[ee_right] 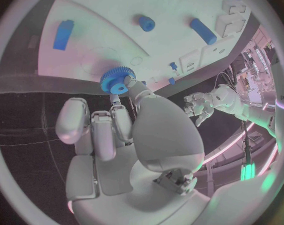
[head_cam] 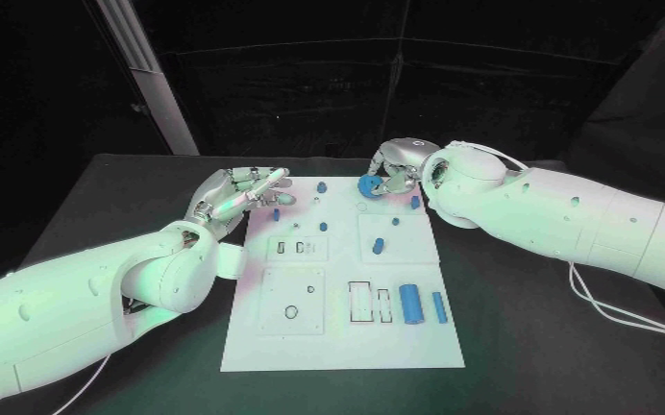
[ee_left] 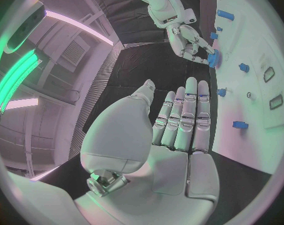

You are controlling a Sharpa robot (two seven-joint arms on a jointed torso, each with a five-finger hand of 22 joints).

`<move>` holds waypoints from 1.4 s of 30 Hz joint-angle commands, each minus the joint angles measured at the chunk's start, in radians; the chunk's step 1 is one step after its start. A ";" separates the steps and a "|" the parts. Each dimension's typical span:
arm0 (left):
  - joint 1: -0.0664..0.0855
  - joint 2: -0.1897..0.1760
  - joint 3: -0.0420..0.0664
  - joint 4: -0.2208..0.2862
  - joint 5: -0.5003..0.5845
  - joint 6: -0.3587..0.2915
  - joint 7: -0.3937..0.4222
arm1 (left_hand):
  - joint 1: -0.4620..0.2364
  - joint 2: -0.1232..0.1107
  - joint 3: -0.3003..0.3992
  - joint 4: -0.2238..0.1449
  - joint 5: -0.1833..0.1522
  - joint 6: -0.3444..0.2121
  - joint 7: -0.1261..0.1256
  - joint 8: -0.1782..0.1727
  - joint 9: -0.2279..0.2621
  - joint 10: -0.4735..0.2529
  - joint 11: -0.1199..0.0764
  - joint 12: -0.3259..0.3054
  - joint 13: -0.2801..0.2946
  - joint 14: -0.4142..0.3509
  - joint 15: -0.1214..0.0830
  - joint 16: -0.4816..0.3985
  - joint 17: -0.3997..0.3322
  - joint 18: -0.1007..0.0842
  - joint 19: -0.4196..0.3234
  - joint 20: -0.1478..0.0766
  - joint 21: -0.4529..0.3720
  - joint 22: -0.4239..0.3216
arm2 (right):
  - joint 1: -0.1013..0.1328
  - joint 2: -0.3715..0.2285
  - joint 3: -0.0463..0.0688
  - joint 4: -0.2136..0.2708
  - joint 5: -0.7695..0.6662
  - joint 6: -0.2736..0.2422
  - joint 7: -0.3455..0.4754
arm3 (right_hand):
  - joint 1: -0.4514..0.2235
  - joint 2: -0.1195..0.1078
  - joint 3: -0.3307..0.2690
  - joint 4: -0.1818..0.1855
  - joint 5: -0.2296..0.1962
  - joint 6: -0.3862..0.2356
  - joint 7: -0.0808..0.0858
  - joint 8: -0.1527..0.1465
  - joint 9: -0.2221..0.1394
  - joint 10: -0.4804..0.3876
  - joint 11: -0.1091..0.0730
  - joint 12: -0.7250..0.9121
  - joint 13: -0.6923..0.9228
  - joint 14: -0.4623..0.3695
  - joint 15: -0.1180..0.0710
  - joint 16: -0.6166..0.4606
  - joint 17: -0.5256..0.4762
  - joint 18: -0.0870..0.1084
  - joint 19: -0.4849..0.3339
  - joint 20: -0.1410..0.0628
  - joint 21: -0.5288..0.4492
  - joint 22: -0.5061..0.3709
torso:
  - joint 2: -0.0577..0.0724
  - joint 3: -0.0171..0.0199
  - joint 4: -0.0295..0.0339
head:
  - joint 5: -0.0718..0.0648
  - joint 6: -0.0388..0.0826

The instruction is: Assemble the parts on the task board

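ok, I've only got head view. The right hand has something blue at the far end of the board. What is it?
Observer: In the right wrist view it's a blue gear with a toothed rim and a hole through the middle, pinched at the fingertips of the right hand.
Operator: Seated on the board?
Observer: Cannot tell. It is at the edge of the task board, with the fingers on it.
Operator: Left hand carrying anything?
Observer: No. The left wrist view shows the left hand with its fingers straight and its palm bare.
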 commanded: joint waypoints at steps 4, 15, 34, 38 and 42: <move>0.002 0.000 0.000 0.004 -0.008 0.012 0.001 | 0.002 0.010 0.003 -0.006 -0.002 -0.002 0.001 -0.006 0.000 -0.003 0.002 -0.005 0.000 0.002 0.001 -0.001 0.001 0.006 0.006 -0.001 -0.001 -0.002 | 0.003 0.009 0.001 0.058 -0.013 -0.102 -0.048 | -0.022 -0.007 0.017 0.011 0.005 0.059 -0.024 -0.008 0.008 0.006 0.003 0.001 0.002 0.070 -0.006 0.004 0.083 -0.016 0.007 0.002 0.003 0.003 | 0.000 -0.0004 -0.0003 | 0.010 0.006; 0.002 -0.004 0.000 0.003 0.000 0.012 0.004 | 0.003 0.010 0.003 -0.006 -0.002 -0.002 0.001 -0.006 0.000 -0.003 0.001 -0.005 0.000 0.002 0.001 -0.001 0.001 0.006 0.006 -0.001 -0.001 -0.002 | 0.002 0.102 -0.001 0.065 -0.050 -0.097 -0.053 | -0.025 -0.012 0.022 0.011 0.007 0.061 -0.024 -0.011 0.007 0.008 0.003 0.002 0.005 0.071 -0.006 0.004 0.084 -0.017 0.011 0.002 0.007 0.013 | 0.002 0.0015 0.0015 | 0.017 0.002; 0.002 -0.008 0.000 -0.002 0.004 0.018 0.009 | 0.002 0.010 0.002 -0.006 -0.002 -0.002 0.001 -0.006 0.001 -0.003 0.001 -0.005 0.000 0.002 0.001 -0.001 0.001 0.006 0.007 -0.001 -0.001 -0.002 | -0.030 0.197 -0.002 -0.007 -0.093 -0.038 -0.056 | -0.036 -0.020 0.030 0.014 0.008 0.057 -0.021 -0.022 0.006 0.005 0.004 -0.002 0.002 0.070 -0.005 0.003 0.082 -0.018 0.011 0.002 0.008 0.015 | 0.001 0.0011 -0.0001 | 0.021 -0.011; 0.002 -0.008 0.000 -0.003 0.004 0.018 0.010 | 0.002 0.010 0.002 -0.006 -0.002 -0.002 0.001 -0.006 0.001 -0.003 0.001 -0.005 0.000 0.002 0.001 -0.001 0.001 0.006 0.007 -0.001 -0.001 -0.002 | -0.033 0.205 -0.003 -0.019 -0.098 -0.039 -0.052 | -0.041 -0.028 0.035 0.015 0.007 0.050 -0.018 -0.031 0.004 0.003 0.007 -0.005 -0.001 0.070 -0.003 0.003 0.082 -0.018 0.011 0.003 0.009 0.016 | 0.001 0.0013 -0.0015 | 0.021 -0.013; 0.004 -0.013 0.000 0.002 0.004 0.018 0.009 | 0.002 0.010 0.002 -0.006 -0.002 -0.002 0.001 -0.006 0.001 -0.003 0.001 -0.005 0.000 0.002 0.001 -0.001 0.001 0.006 0.007 -0.001 -0.001 -0.002 | -0.034 0.207 -0.003 -0.025 -0.100 -0.040 -0.052 | -0.045 -0.037 0.040 0.014 0.004 0.041 -0.014 -0.042 0.004 0.001 0.010 -0.007 -0.002 0.070 0.000 0.003 0.083 -0.018 0.011 0.005 0.010 0.017 | 0.003 0.0011 -0.0031 | 0.025 -0.011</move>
